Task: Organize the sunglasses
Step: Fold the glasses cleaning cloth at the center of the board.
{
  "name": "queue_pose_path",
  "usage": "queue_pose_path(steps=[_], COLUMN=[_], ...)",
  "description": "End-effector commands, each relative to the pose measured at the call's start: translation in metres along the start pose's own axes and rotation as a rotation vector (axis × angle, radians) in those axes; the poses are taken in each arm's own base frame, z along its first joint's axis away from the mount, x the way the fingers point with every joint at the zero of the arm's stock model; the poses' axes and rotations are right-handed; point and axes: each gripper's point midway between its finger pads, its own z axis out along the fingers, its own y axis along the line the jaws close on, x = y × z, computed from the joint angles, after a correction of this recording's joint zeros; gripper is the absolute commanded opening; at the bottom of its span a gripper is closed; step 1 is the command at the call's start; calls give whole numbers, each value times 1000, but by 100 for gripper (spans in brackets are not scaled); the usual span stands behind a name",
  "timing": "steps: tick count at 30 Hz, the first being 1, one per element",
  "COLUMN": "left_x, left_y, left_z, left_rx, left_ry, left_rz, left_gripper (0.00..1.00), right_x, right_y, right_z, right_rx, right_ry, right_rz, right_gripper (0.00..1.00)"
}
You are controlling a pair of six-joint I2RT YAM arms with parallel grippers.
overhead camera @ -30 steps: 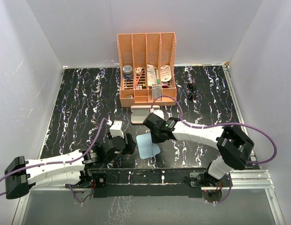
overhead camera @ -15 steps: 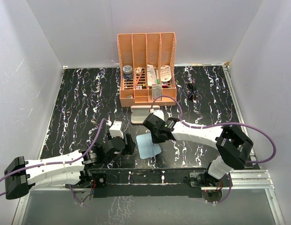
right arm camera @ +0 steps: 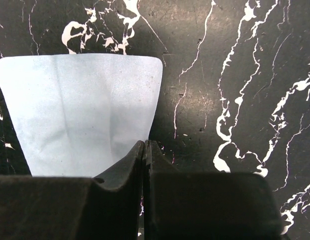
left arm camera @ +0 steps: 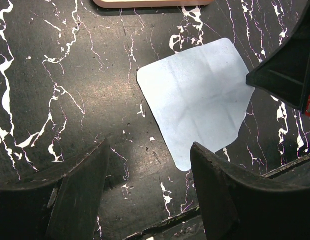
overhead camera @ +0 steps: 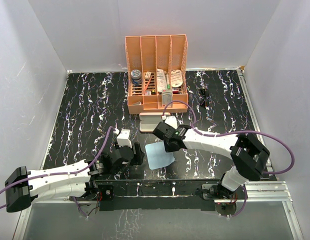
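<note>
The sunglasses point(overhead camera: 204, 97) are small, black and thin-framed, and lie on the marble table at the back right, beside the organizer. Neither wrist view shows them. The pink case point(overhead camera: 152, 121) lies in front of the organizer. The light blue cloth point(overhead camera: 160, 155) lies flat between the arms. It also shows in the left wrist view point(left arm camera: 195, 100) and the right wrist view point(right arm camera: 80, 110). My right gripper point(overhead camera: 167, 146) is shut, its tips point(right arm camera: 145, 145) at the cloth's edge. My left gripper point(overhead camera: 139, 155) is open and empty point(left arm camera: 150, 185), just left of the cloth.
An orange desk organizer point(overhead camera: 156, 102) with several slots holding small items stands at the back centre. White walls enclose the table on three sides. The table's near edge and metal rail point(overhead camera: 160, 187) run just below the cloth.
My right gripper has shifted slightly right. The cloth now lies a little further right. The left arm has barely moved.
</note>
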Motion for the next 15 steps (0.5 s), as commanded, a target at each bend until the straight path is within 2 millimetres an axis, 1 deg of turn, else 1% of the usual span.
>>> queue_pose_path(steps=[1, 7, 10, 15], left_x=[1, 0, 0, -1], left_y=[3, 3, 3, 3], left_z=[0, 0, 0, 0], left_rx=[-8, -9, -7, -9], left_ry=[-9, -11, -12, -13], left_rz=[-5, -4, -4, -3], left_gripper=[64, 64, 64, 64], right_x=[-25, -29, -27, -24], right_y=[3, 16, 21, 23], right_z=[-11, -14, -12, -7], right_rx=[9, -43, -69, -73], right_ry=[-74, -74, -61, -50], right_rz=[21, 26, 24, 23], right_gripper=[0, 0, 0, 0])
